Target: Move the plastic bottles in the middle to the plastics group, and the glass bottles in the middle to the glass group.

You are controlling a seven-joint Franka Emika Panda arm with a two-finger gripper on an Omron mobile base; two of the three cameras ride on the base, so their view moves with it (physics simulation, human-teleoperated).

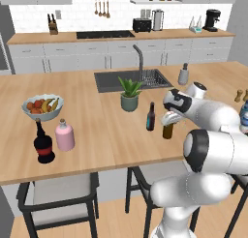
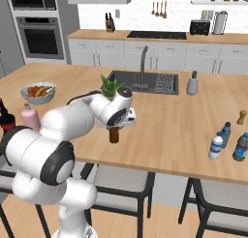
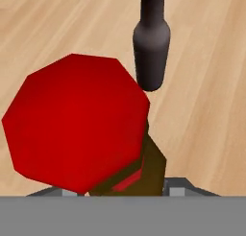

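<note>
1. The amber bottle (image 1: pixel 168 130) stands upright on the wooden table (image 1: pixel 87 111), right of centre in the left base view. In the hand view its red cap (image 3: pixel 77 122) looms large in the left half.
2. The tool (image 1: pixel 170 118) sits around that bottle below its cap; its fingertips are hidden, so I cannot tell whether they are spread or pinching the bottle.
3. The dark bottle (image 1: pixel 150 117) stands just left of the amber one, apart from it. In the hand view it rises at top centre.
4. The black bottle (image 1: pixel 43 142) with a red label and the pink bottle (image 1: pixel 64 135) stand side by side at the left of the left base view.
5. In the right base view, the clear bottle (image 2: pixel 215 146) and two blue bottles (image 2: pixel 240 146) stand at the right edge.
6. A potted plant (image 1: pixel 130 93) stands in front of the sink (image 1: pixel 131 80).
</note>
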